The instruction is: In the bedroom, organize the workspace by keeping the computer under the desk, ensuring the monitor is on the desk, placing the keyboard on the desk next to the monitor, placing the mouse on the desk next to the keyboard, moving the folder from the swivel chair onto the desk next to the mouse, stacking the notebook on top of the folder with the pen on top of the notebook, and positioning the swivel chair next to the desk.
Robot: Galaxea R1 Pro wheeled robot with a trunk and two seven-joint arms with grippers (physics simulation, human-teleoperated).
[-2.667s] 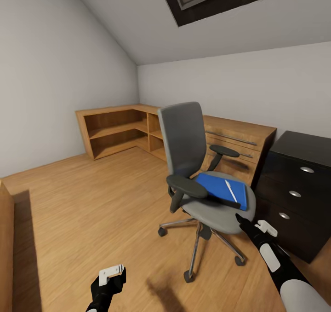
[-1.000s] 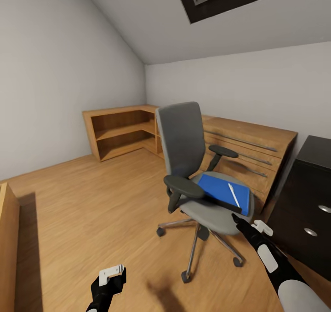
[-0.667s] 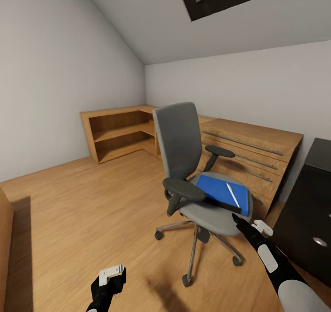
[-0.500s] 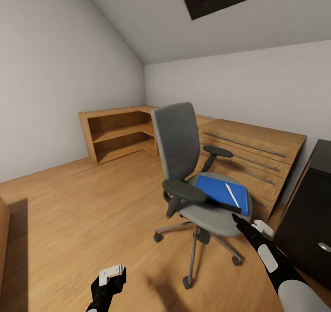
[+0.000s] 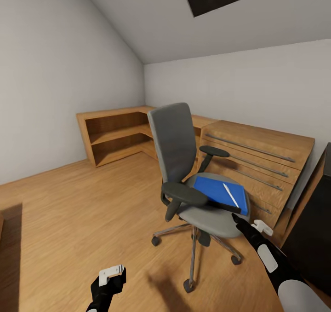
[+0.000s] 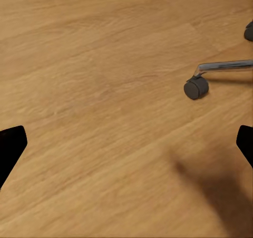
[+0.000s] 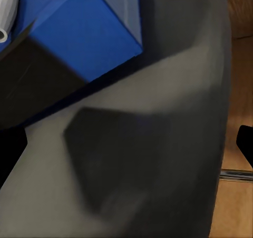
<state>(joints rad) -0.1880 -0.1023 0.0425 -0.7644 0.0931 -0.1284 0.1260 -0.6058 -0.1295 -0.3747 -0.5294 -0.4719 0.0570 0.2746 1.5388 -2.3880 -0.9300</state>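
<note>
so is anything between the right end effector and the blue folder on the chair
Nothing visible blocks it. The right end effector sits at the front edge of the swivel chair seat, and the folder lies just beyond on the seat, with only bare grey cushion between them.

Folder [image 5: 219, 191] lies on swivel chair [image 5: 184, 164], drawer cabinet [image 5: 257, 158] behind it
</note>
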